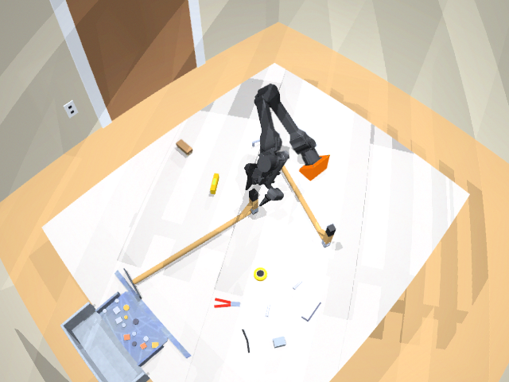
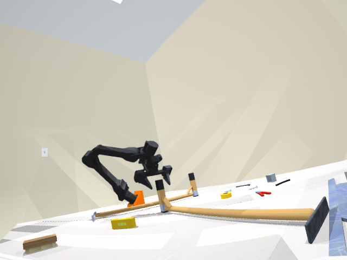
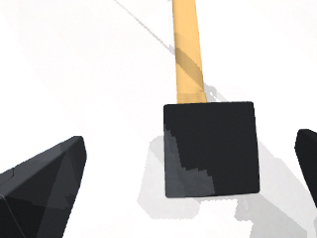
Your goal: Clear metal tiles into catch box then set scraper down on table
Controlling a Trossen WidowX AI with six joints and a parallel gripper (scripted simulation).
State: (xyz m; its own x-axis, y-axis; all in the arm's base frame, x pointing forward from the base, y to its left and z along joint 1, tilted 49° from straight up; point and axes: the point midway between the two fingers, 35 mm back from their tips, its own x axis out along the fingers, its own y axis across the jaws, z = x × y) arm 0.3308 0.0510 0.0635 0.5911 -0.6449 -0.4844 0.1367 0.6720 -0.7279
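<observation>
A: Scraper [image 1: 192,247] first. Where does it lie?

B: On the white table [image 1: 390,197], running from an upright black-capped grip post [image 2: 159,186] near the arm down to a dark blade [image 2: 317,220] at the edge of the steel bench plate [image 1: 149,325]. In the top view the blade sits just beside the plate's near end, with the catch box [image 1: 88,343] at the plate's other end.

A: And the tiles?

B: Small grey, orange and yellow tiles [image 1: 131,325] are scattered on the plate. I count no exact number; they are too small.

A: What about the gripper [image 2: 155,179]?

B: It hangs directly above the grip post, pointing down. Its fingers are spread almost as wide as they go, and they hold nothing. In the wrist view the square black cap [image 3: 210,149] sits between the 2 fingers without touching either one, with the wooden handle leading away from it.

A: Is there a 2nd long tool?

B: Yes, a 2nd wooden-handled tool [image 1: 306,205] with its own black-capped post lies to the side, angled away from the first, passing near the arm's orange base [image 1: 316,166].

A: Anything else on the table?

B: A yellow block [image 1: 214,183], a brown brush [image 1: 184,146], a yellow ring [image 1: 260,274], red-handled pliers [image 1: 223,303], a grey cube [image 1: 279,341], a black strip [image 1: 246,340] and a few small metal bits.
</observation>
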